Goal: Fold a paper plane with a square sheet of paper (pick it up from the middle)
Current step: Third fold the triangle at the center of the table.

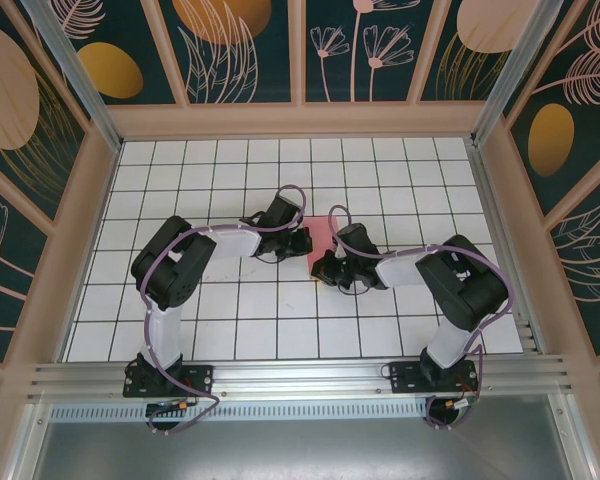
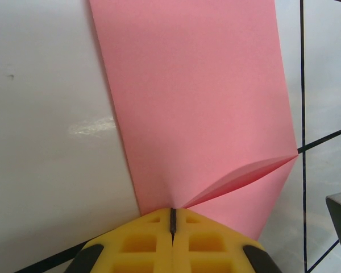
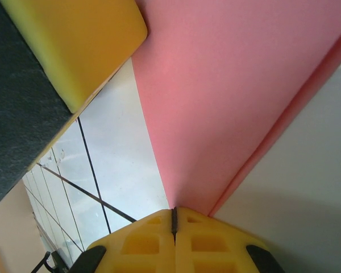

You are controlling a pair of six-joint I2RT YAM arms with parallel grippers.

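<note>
**A:** Where is the sheet of paper (image 1: 318, 236)?

**B:** Around the middle of the white gridded worktop (image 1: 400, 170), well away from every edge, between the two grippers.

**A:** What is the left gripper (image 2: 172, 215) doing?

**B:** Its yellow jaws are clenched on the pink sheet's edge. Just beside the pinch, one layer bulges up in a shallow fold running to the right.

**A:** And the right gripper (image 3: 174, 211)?

**B:** It is clamped on the paper too, at a point where a doubled edge runs away to the upper right. The left gripper's yellow finger sits near it.
</note>
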